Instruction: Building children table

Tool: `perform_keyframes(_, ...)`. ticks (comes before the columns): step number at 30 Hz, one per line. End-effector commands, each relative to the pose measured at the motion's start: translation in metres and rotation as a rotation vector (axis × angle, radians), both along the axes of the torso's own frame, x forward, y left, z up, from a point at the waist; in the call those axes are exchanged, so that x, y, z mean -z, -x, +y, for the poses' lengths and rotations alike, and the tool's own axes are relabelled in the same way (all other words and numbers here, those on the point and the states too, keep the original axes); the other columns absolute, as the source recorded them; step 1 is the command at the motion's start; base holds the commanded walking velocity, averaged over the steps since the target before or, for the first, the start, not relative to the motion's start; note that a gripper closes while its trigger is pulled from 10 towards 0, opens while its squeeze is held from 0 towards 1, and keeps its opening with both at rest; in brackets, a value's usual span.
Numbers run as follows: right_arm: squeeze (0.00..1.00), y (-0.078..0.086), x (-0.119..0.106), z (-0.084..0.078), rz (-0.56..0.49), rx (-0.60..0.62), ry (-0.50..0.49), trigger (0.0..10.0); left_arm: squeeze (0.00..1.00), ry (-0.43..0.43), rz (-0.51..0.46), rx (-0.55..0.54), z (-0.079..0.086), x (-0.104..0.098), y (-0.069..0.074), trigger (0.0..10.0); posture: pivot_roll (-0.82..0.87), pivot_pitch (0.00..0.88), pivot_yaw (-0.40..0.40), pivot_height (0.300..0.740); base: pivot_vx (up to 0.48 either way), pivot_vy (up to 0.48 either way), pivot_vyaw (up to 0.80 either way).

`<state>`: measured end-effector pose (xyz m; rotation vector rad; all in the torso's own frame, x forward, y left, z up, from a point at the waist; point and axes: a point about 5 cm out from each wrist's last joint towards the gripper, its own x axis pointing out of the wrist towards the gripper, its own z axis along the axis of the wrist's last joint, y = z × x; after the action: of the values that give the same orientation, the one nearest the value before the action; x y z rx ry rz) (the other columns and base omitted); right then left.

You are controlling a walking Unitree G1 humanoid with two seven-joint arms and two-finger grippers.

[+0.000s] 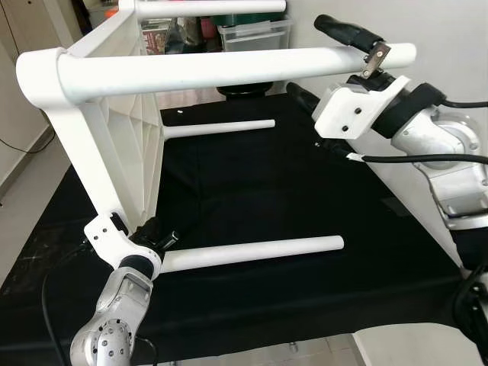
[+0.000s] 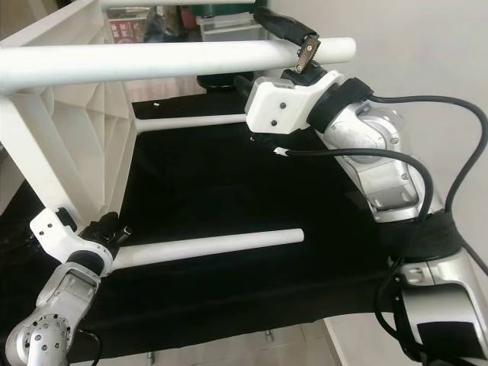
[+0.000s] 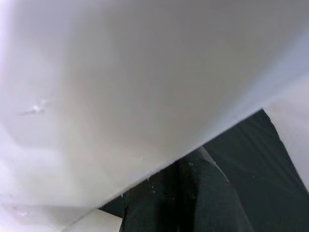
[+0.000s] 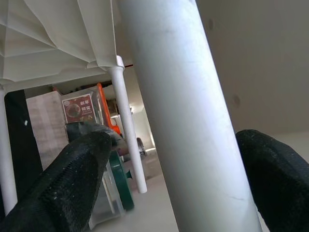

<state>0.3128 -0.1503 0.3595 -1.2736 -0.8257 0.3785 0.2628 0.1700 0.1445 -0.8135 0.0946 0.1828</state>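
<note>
A white children's table (image 1: 126,145) lies on its side on a black cloth (image 1: 267,191), its legs pointing to my right. My right gripper (image 1: 328,62) is open and straddles the upper near leg (image 1: 229,69) close to its free end, one finger above and one below. In the right wrist view that leg (image 4: 193,121) runs between the two black fingers (image 4: 72,179) with a gap on the left side only. My left gripper (image 1: 156,238) sits at the table's low near corner, where the lower near leg (image 1: 259,252) joins. The white tabletop (image 3: 120,87) is close against the left wrist camera.
A far lower leg (image 1: 221,127) lies along the cloth, and another leg (image 1: 213,8) sticks out at the top. Clear storage boxes (image 1: 255,34) stand behind the table. Pale floor (image 1: 23,206) lies to the left, and a white wall (image 1: 450,23) rises on the right.
</note>
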Motion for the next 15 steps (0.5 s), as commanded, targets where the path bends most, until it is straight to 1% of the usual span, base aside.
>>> perform_keyframes(1,0.00,0.000,-0.001,0.004,-0.003,-0.004,0.014,10.0,0.00,0.252,0.037,0.002,-0.038,0.010,0.003,0.0,-0.10,0.037,0.033,0.740,0.000,0.000,0.00)
perform_keyframes(5,0.00,0.000,-0.001,0.005,-0.001,-0.004,0.011,10.0,0.00,0.261,0.038,-0.003,-0.036,0.010,0.003,0.0,-0.10,0.037,0.033,0.740,0.000,0.000,0.00)
perform_keyframes(6,0.00,0.001,0.000,0.006,0.005,-0.002,0.002,10.0,0.00,0.271,0.034,-0.016,-0.031,0.010,0.002,0.0,-0.10,0.037,0.031,0.740,0.000,0.000,0.00)
perform_keyframes(7,0.00,0.001,0.000,0.006,0.005,-0.002,0.002,10.0,0.00,0.271,0.034,-0.016,-0.031,0.010,0.002,0.0,-0.10,0.037,0.031,0.740,0.000,0.000,0.00)
perform_keyframes(8,0.00,0.002,0.002,0.006,0.020,0.008,-0.009,10.0,0.00,0.284,0.031,-0.033,-0.025,0.010,0.000,0.0,-0.11,0.039,0.023,0.740,0.000,0.000,0.00)
perform_keyframes(10,0.00,0.002,0.002,0.006,0.020,0.008,-0.009,10.0,0.00,0.284,0.031,-0.033,-0.025,0.010,0.000,0.0,-0.11,0.039,0.023,0.740,0.000,0.000,0.00)
perform_keyframes(11,0.00,0.004,0.003,0.006,0.029,0.013,-0.016,10.0,0.00,0.291,0.029,-0.042,-0.022,0.010,-0.001,0.7,-0.11,0.040,0.021,0.740,0.000,0.000,0.00)
perform_keyframes(12,0.00,0.005,0.004,0.005,0.035,0.020,-0.024,10.0,0.00,0.298,0.028,-0.050,-0.020,0.010,-0.001,2.9,-0.12,0.041,0.021,0.740,0.000,0.000,0.00)
perform_keyframes(14,0.00,0.005,0.004,0.005,0.035,0.020,-0.024,10.0,0.00,0.298,0.028,-0.050,-0.020,0.010,-0.001,2.9,-0.12,0.041,0.021,0.740,0.000,0.000,0.00)
perform_keyframes(15,0.00,0.006,0.004,0.003,0.039,0.029,-0.031,6.1,0.00,0.303,0.032,-0.055,-0.020,0.011,-0.001,9.0,-0.12,0.042,0.020,0.740,0.000,0.000,0.00)
